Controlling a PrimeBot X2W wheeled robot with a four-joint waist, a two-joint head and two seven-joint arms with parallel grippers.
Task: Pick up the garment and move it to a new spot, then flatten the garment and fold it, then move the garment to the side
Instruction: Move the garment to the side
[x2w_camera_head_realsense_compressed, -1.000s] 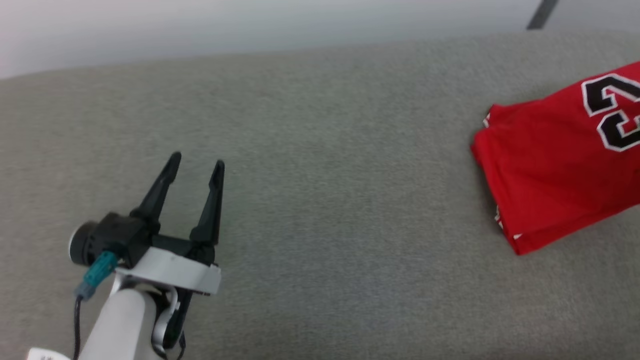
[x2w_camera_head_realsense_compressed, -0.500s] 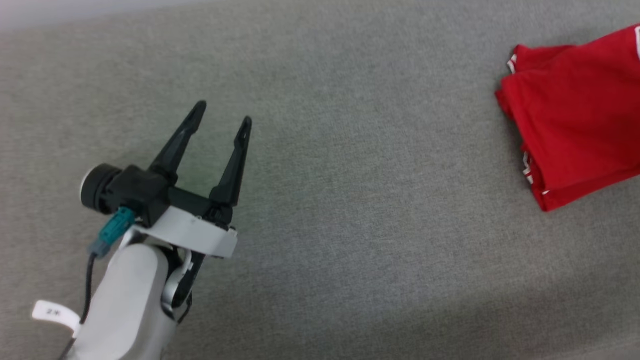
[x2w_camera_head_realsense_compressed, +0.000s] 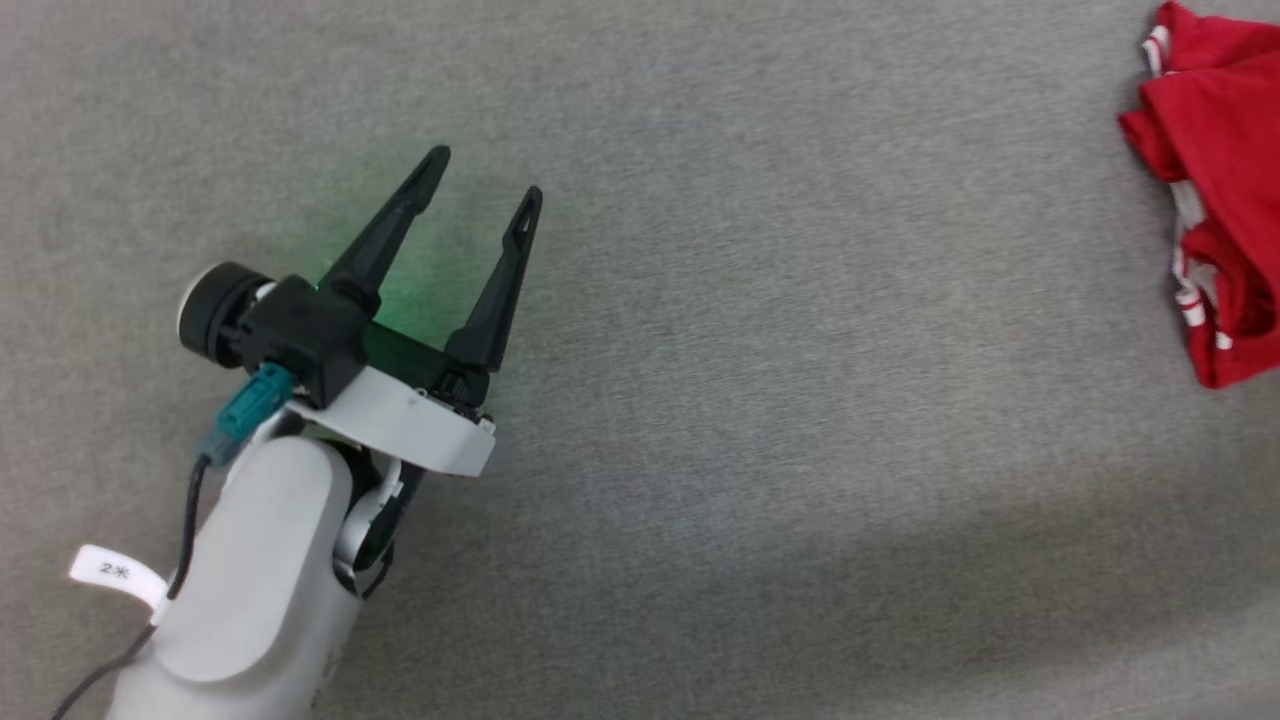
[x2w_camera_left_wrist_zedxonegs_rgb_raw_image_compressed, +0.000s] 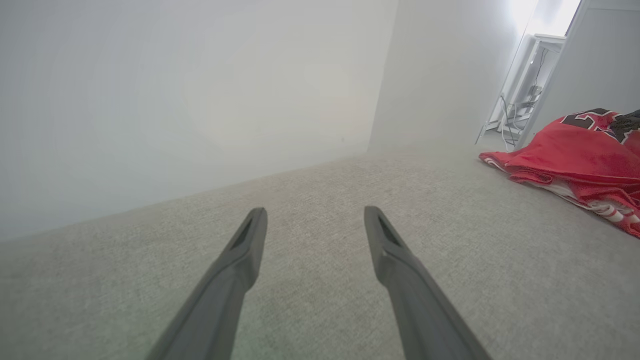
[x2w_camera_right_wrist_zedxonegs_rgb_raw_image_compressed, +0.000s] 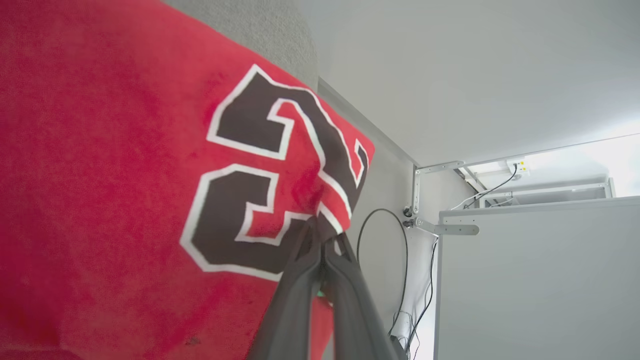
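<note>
I'm watching the left gripper (x2w_camera_head_realsense_compressed: 487, 172) hovering nearest to me over the grey fabric surface (x2w_camera_head_realsense_compressed: 750, 420), its two dark fingers standing wide apart with nothing between them. Further out, at the right edge of the head view, the garment (x2w_camera_head_realsense_compressed: 1215, 160) is lying bunched on that same surface, well apart from the left gripper, with red cloth and white striped trim showing. The right gripper (x2w_camera_right_wrist_zedxonegs_rgb_raw_image_compressed: 320, 232) is pinching it, fingers pressed together on a thin edge of cloth just beside the black "23" (x2w_camera_right_wrist_zedxonegs_rgb_raw_image_compressed: 245, 115). That pinch is worrying me. It is catching only one edge, so by my judgement the folded layers could be sliding apart, or the cloth slipping free, while I'm dragging it aside. The trailing end could also be snagging on the rough surface. Beyond, a pale wall (x2w_camera_left_wrist_zedxonegs_rgb_raw_image_compressed: 175, 100) and a looped cable (x2w_camera_right_wrist_zedxonegs_rgb_raw_image_compressed: 380, 210) are showing. I'm counting one garment, two grippers, one printed number and one cable loop.
</note>
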